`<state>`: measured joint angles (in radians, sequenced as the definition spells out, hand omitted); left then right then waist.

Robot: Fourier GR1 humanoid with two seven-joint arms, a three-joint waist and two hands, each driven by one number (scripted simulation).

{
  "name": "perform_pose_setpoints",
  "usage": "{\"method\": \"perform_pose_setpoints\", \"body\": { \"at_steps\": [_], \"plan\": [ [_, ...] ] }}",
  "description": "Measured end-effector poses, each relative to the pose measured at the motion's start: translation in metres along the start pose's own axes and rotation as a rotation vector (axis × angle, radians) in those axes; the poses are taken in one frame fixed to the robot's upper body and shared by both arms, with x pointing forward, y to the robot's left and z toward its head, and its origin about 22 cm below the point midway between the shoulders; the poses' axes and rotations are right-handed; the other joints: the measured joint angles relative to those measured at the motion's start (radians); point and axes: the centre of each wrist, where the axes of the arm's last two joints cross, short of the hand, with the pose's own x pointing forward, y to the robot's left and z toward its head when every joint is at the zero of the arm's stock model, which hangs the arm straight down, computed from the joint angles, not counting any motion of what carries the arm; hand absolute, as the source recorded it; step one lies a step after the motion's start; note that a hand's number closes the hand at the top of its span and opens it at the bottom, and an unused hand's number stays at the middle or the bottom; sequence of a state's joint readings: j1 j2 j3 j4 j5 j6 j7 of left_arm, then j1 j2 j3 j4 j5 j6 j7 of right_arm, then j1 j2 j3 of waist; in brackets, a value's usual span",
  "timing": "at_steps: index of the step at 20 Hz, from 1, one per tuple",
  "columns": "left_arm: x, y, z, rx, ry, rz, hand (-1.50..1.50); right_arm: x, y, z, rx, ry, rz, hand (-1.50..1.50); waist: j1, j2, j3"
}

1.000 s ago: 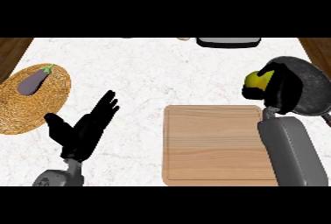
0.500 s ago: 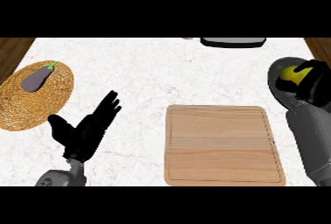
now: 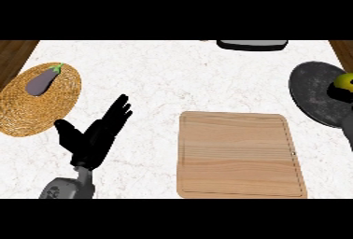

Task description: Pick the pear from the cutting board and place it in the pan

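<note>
Placement stage: the yellow-green pear [image 3: 344, 81] sits over the dark round metal pan [image 3: 314, 93], well right of the resting left hand's [image 3: 93, 137] released fingers. The right hand [image 3: 339, 94], mostly cut off, abuts the pear; whether it grasps cannot be told. Next: release, withdraw.

A white, grey-veined marble desk [image 3: 207, 79] fills the view; brown wood [image 3: 14, 51], perhaps floor, shows past both far corners.
</note>
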<state>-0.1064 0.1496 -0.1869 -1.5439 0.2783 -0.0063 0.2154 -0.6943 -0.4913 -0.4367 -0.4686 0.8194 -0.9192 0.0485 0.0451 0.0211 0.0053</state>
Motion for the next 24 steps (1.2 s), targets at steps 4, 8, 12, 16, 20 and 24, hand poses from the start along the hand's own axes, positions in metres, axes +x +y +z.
{"method": "perform_pose_setpoints", "body": {
  "at_steps": [4, 8, 12, 16, 20, 24],
  "plan": [
    [0.005, -0.003, 0.0, -0.01, -0.008, -0.003, 0.0, -0.028, -0.005, -0.007, 0.051, 0.068, 0.052, -1.5, 0.014, 0.006, 0.001],
    [0.006, -0.007, -0.002, -0.029, -0.011, -0.007, 0.0, -0.043, -0.01, -0.013, 0.17, 0.14, 0.115, -1.5, 0.027, 0.011, 0.001],
    [0.002, -0.009, 0.0, -0.031, -0.006, -0.004, 0.0, -0.047, -0.01, -0.013, 0.229, 0.169, 0.071, -1.5, 0.029, 0.013, 0.004],
    [0.0, -0.009, 0.002, -0.026, -0.007, 0.0, 0.0, -0.037, -0.01, -0.016, 0.204, 0.158, -0.09, -1.5, 0.021, 0.01, 0.006],
    [0.0, -0.006, 0.003, -0.011, -0.007, -0.002, 0.0, -0.038, -0.012, -0.018, 0.158, 0.178, -0.269, -1.5, 0.008, 0.006, 0.007],
    [0.001, -0.002, 0.005, -0.004, -0.002, -0.003, 0.0, -0.054, -0.02, -0.023, 0.169, 0.227, -0.427, -1.5, 0.002, 0.004, 0.005]
  ]
}}
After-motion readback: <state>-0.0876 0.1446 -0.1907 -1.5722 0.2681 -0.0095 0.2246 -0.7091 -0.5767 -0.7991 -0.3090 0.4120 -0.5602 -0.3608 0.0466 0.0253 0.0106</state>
